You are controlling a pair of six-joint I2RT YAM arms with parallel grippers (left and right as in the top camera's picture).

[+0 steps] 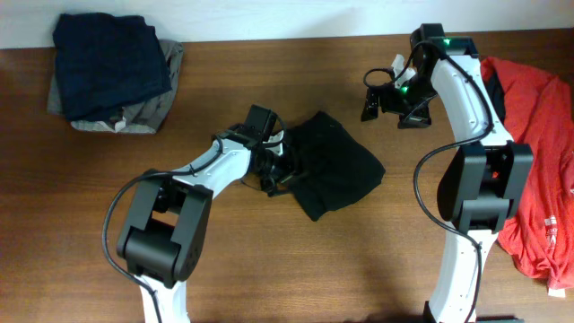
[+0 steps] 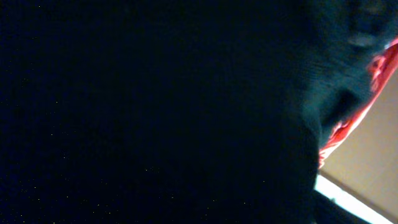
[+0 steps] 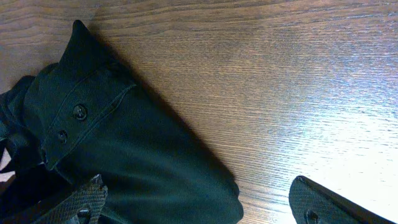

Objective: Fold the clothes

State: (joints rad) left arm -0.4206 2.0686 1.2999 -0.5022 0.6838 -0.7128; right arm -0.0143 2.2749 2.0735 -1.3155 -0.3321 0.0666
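Counting four garments from overhead, left to right: one navy garment (image 1: 112, 52) stacked on one grey garment (image 1: 143, 115), both well off to the left of the left gripper (image 1: 273, 170). One black garment (image 1: 339, 169) touching that gripper and spreading to its right. One red garment (image 1: 538, 135) lying beyond the right gripper (image 1: 391, 106), out past that arm on the table (image 1: 296, 269).

Filling the left wrist view with dark cloth pressed close, plus a red sliver at the right edge. Hiding the fingers there, so not telling whether spread or pinching.

Showing only through the right wrist: two buttons (image 3: 79, 112) on the black garment's placket. Lying below and left of widely spread fingers (image 3: 323, 205), gripping nothing, over cloth edge and bare wood.
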